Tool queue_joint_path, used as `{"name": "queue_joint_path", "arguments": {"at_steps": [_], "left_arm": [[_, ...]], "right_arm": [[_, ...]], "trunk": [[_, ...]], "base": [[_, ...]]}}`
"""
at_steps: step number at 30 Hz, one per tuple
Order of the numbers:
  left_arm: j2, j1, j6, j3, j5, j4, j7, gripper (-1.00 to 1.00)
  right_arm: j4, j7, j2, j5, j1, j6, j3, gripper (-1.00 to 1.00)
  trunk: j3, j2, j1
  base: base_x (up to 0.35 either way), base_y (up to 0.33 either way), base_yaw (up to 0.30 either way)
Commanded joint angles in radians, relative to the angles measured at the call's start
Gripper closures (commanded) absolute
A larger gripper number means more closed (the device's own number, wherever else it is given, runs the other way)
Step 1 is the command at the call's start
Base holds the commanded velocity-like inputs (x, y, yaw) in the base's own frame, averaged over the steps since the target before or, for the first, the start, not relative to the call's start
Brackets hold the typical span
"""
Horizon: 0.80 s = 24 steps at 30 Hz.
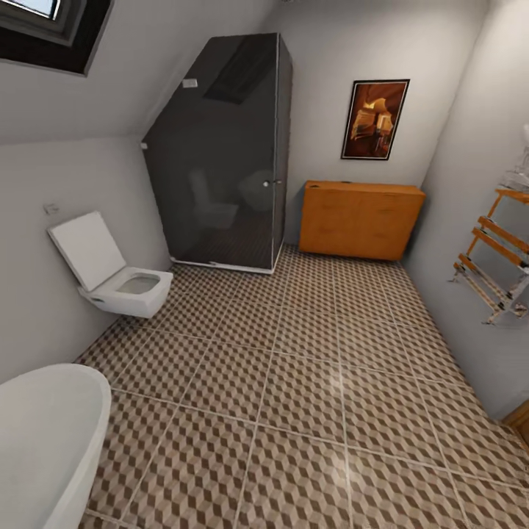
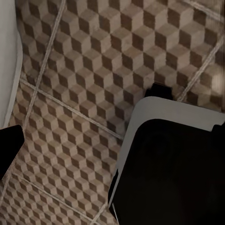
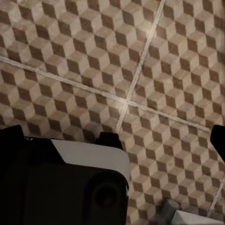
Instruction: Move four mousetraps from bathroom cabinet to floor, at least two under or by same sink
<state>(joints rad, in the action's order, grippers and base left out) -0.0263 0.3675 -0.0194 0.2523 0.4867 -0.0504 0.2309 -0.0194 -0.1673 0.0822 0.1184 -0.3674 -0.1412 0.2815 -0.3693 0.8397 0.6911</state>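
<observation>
The orange-brown wooden cabinet [image 1: 360, 219] stands shut against the far wall, well ahead of me. The cube-patterned bathroom floor [image 1: 308, 382] stretches between it and me. The mousetraps and the sink are out of view. In the left wrist view my left gripper [image 2: 115, 131] hangs over the floor [image 2: 93, 56], its dark fingertips [image 2: 9, 143] at the frame's edges with nothing between them. My right gripper [image 3: 115, 132] is likewise spread wide over the tiles [image 3: 93, 56], one fingertip [image 3: 218, 139] showing at the edge.
A white wall-hung toilet [image 1: 121, 283] with raised lid and a white bathtub [image 1: 44, 433] line the left side. A dark glass shower cabin [image 1: 220, 154] fills the far left corner. A chrome towel rack [image 1: 499, 257] juts from the right wall. My own base [image 2: 173, 164] sits below the grippers.
</observation>
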Motion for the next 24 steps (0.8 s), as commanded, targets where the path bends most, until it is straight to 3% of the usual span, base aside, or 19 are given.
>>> {"name": "queue_joint_path", "arguments": {"at_steps": [1, 15, 24], "left_arm": [[0.000, 0.001, -0.002, 0.008, 0.007, -0.001, 0.001, -1.00], [0.002, 0.001, -0.001, 0.008, 0.007, 0.000, 0.001, -1.00], [0.003, 0.001, -0.002, 0.008, 0.007, 0.000, 0.000, -1.00]], "right_arm": [[-0.002, -0.002, 0.001, 0.010, -0.001, -0.004, 0.008, -1.00], [-0.002, -0.003, 0.001, 0.010, -0.001, -0.004, 0.008, -1.00], [-0.002, -0.003, 0.001, 0.010, -0.001, -0.004, 0.008, -1.00]], "trunk": [[0.000, 0.001, 0.000], [0.012, 0.001, 0.000], [0.015, 0.001, 0.000]], "base": [[0.000, 0.000, -0.286], [0.000, 0.000, -0.276], [0.027, 0.000, -0.071]]}}
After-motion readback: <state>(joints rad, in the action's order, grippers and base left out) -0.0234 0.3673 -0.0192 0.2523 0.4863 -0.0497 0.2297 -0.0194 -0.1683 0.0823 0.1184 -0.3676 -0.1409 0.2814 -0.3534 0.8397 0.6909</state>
